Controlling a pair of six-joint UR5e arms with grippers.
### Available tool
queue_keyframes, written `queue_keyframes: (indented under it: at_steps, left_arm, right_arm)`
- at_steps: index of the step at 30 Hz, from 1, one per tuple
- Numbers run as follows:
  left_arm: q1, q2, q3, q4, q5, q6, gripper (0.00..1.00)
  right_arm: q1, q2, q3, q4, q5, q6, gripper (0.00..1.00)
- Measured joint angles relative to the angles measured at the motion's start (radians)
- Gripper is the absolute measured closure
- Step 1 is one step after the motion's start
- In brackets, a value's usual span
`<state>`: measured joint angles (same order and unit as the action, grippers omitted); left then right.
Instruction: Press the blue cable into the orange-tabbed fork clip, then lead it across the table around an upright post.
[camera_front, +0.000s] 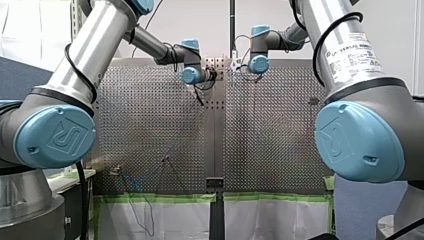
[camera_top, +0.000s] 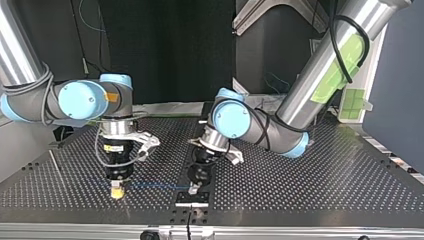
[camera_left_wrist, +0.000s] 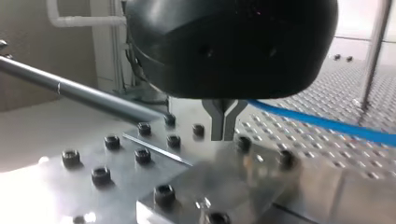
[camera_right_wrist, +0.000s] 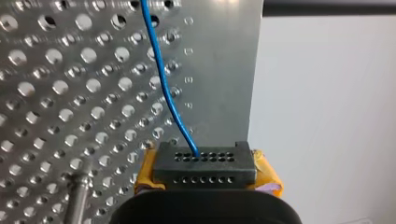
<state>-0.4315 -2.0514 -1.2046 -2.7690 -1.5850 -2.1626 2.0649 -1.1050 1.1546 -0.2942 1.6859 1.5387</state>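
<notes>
The blue cable (camera_top: 157, 185) runs low over the perforated table (camera_top: 300, 185) between my two grippers. My right gripper (camera_top: 116, 192), with yellow pads (camera_right_wrist: 145, 171), is shut on a black connector block (camera_right_wrist: 204, 161) at the cable's end. From the block the blue cable (camera_right_wrist: 163, 79) leads away over the plate. My left gripper (camera_left_wrist: 223, 136) stands over a bolted metal mount (camera_left_wrist: 187, 186); its metal fingers meet in a Y, shut on the blue cable (camera_left_wrist: 327, 125), which leaves from behind them to one side. I see no orange-tabbed clip near the grippers.
A metal post (camera_right_wrist: 77, 200) stands beside my right gripper. A thin upright rod (camera_left_wrist: 373, 56) rises past the cable in the left wrist view. A small fixture (camera_front: 116, 171) with another blue wire (camera_front: 135, 197) sits at the table's near edge in the front view.
</notes>
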Motion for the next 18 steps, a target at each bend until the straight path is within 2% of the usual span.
queue_keyframes:
  at_steps: [8, 18]
  left_arm:
    - [-0.007, -0.001, 0.024, 0.002, 0.023, -0.045, 1.00]
    - [-0.007, -0.001, 0.025, 0.008, 0.040, -0.066, 1.00]
  right_arm:
    - [-0.017, -0.007, 0.000, 0.005, 0.000, 0.000, 1.00]
    - [-0.034, -0.009, 0.000, 0.012, 0.000, -0.002, 1.00]
